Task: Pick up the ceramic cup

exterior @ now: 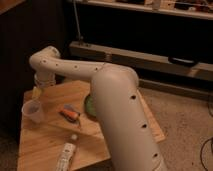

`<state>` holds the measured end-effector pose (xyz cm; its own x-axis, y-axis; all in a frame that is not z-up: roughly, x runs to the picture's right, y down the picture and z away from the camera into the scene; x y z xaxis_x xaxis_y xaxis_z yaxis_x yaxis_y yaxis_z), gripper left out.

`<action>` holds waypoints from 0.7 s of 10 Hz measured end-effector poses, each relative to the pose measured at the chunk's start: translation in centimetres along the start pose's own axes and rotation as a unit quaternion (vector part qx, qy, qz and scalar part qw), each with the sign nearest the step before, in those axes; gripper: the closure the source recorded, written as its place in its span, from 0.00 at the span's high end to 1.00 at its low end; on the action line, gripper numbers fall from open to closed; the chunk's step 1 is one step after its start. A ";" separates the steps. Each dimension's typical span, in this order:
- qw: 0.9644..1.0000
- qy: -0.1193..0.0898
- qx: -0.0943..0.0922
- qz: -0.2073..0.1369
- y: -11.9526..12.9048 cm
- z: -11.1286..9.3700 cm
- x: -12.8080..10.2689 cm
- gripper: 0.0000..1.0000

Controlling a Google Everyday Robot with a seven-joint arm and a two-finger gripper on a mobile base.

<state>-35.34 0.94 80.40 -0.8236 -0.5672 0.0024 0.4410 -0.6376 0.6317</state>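
The ceramic cup (32, 110) is small, pale and tapered. It stands upright near the left edge of the wooden table (47, 142). My gripper (37, 93) hangs from the white arm's wrist (45, 76), just above the cup's far rim and slightly to its right. The gripper is close to the cup and holds nothing that I can see.
A dark-green bowl (88, 106) sits mid-table, mostly hidden behind my thick white arm (120, 115). An orange packet (70, 113) lies between the cup and the bowl. A white bottle (65, 155) lies near the front edge, with a small white cap (73, 136) on its end. A dark shelf unit stands behind the table.
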 end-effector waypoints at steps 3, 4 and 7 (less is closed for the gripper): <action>1.000 -0.013 -0.007 -0.022 -0.6 2.1 -0.2 0.80; 0.999 -0.014 -0.005 -0.030 -0.8 2.7 -0.3 0.80; 0.998 -0.017 0.001 -0.053 -0.9 5.1 -0.8 0.80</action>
<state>-36.92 4.67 83.77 -0.8771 -0.4788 -0.0385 0.3498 -0.6915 0.6320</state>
